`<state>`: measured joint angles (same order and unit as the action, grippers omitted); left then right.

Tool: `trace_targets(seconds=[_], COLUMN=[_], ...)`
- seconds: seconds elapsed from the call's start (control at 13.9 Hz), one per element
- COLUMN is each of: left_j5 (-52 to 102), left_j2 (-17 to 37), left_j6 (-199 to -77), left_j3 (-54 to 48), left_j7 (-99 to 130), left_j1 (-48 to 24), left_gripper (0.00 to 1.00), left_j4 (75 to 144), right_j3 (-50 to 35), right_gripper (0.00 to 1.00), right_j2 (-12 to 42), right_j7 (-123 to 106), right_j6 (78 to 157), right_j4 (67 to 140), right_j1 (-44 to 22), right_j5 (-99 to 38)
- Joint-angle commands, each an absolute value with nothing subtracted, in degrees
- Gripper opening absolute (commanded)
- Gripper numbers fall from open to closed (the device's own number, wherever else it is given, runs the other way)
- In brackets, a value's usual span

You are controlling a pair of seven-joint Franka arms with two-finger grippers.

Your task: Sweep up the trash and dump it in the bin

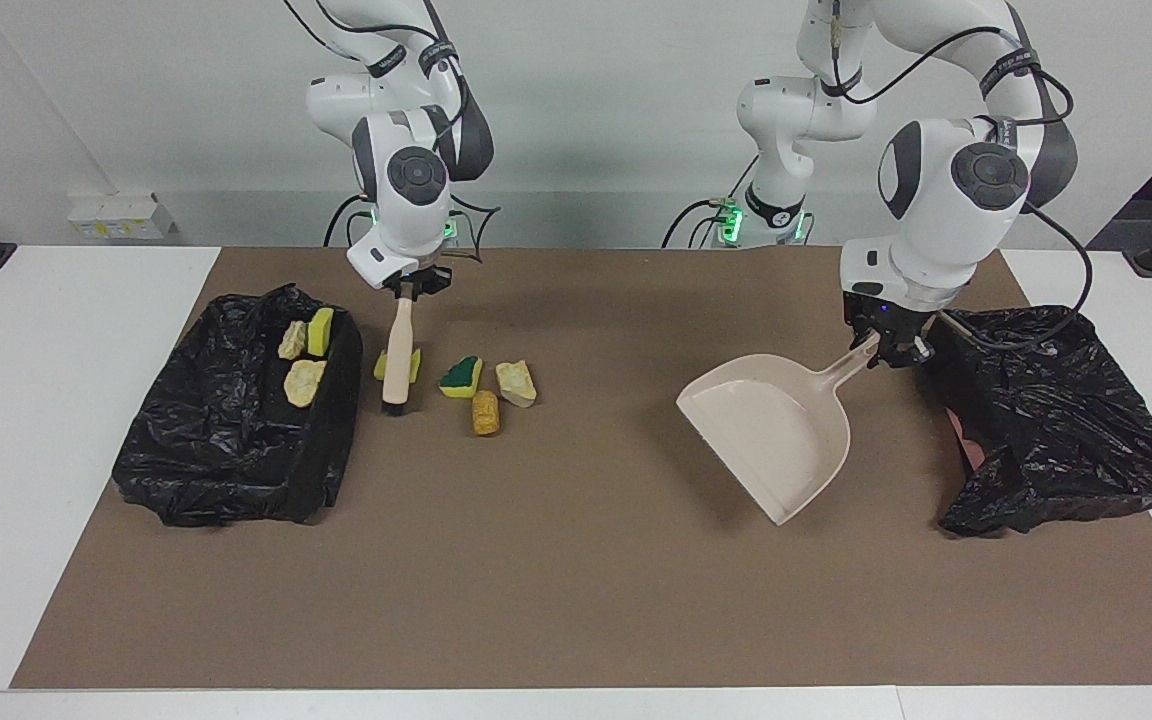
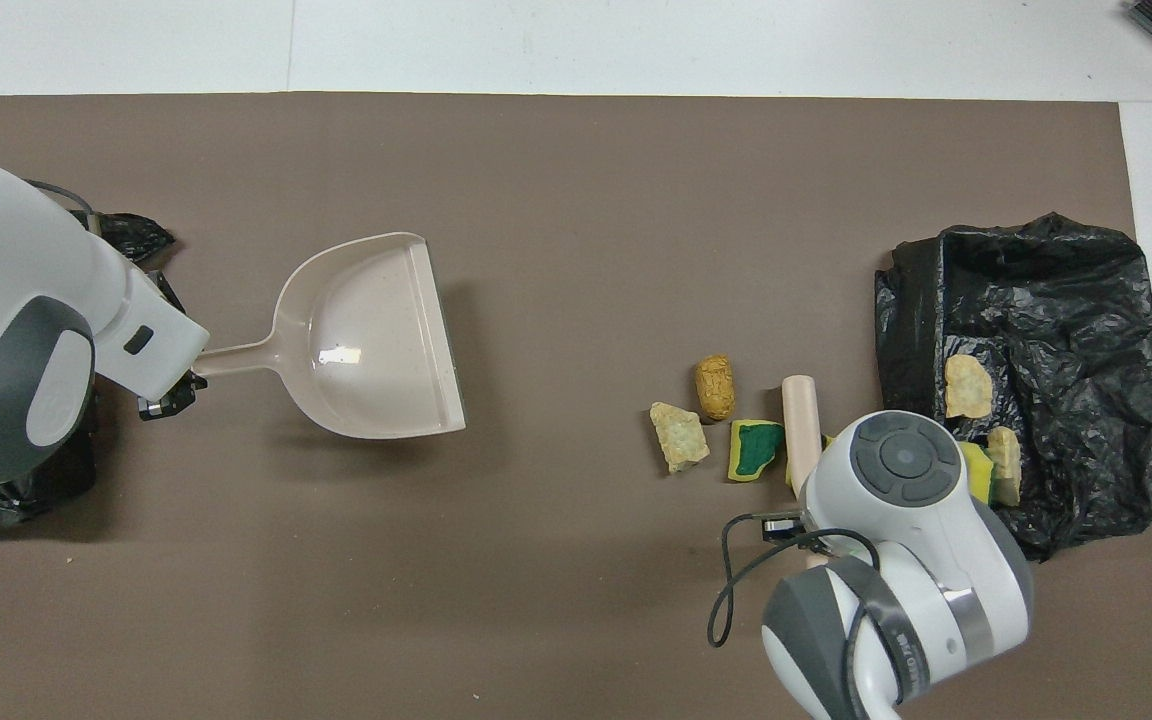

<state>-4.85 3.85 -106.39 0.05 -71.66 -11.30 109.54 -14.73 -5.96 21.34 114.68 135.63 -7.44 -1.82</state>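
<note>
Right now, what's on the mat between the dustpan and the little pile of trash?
Nothing: bare brown mat runs from the dustpan to the nearest trash scrap. The overhead view shows it best.

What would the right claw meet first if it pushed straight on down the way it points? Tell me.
The right claw, shut on the brush, points down at the brown mat. The brush's bristle end would press into the mat first, right beside the yellow sponge chunk; contact there is unclear.

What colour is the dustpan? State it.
Beige dustpan, clearest in the overhead view.
</note>
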Motion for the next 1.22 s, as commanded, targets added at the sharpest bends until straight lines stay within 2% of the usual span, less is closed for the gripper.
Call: trace_targets(seconds=[0.0,0.22,0.36,0.5,0.72,0.86,1.01,1.15], left_j5=[-6.0,-7.5,-9.2,-9.2,-11.4,-11.5,-11.5,-11.5], left_j2=[1.0,-1.6,-1.6,-2.3,-2.5,-3.1,-3.2,-3.3], left_j6=[-111.9,-113.9,-114.3,-114.6,-115.0,-115.9,-116.1,-116.6], left_j3=[0.4,-0.1,-0.1,-0.1,-0.1,-0.1,-0.2,-0.2], left_j7=[-71.1,-63.6,-61.0,-59.2,-53.6,-51.7,-50.1,-49.4], left_j1=[-15.0,-19.0,-22.4,-24.3,-28.2,-29.6,-30.6,-30.2], left_gripper=[0.00,0.00,0.00,0.00,0.00,0.00,0.00,0.00], left_j4=[117.2,121.5,123.2,124.5,126.8,128.0,128.1,128.3], right_j3=[-18.0,-19.6,-19.0,-18.5,-18.4,-18.4,-18.4,-18.2], right_gripper=[0.00,0.00,0.00,0.00,0.00,0.00,0.00,0.00], right_j2=[-2.6,-0.4,-2.9,-5.4,-9.4,-9.5,-6.8,-6.9], right_j7=[21.5,22.8,23.1,23.0,21.4,21.3,21.0,20.9], right_j6=[115.6,114.2,110.6,107.2,105.9,104.7,106.5,104.7], right_j4=[130.8,125.0,124.1,124.7,129.8,130.2,128.9,128.6], right_j1=[-7.6,-7.8,-7.0,-6.4,-6.1,-6.0,-5.8,-5.7], right_j5=[-9.1,-11.9,-10.8,-5.1,2.8,3.1,3.3,10.8])
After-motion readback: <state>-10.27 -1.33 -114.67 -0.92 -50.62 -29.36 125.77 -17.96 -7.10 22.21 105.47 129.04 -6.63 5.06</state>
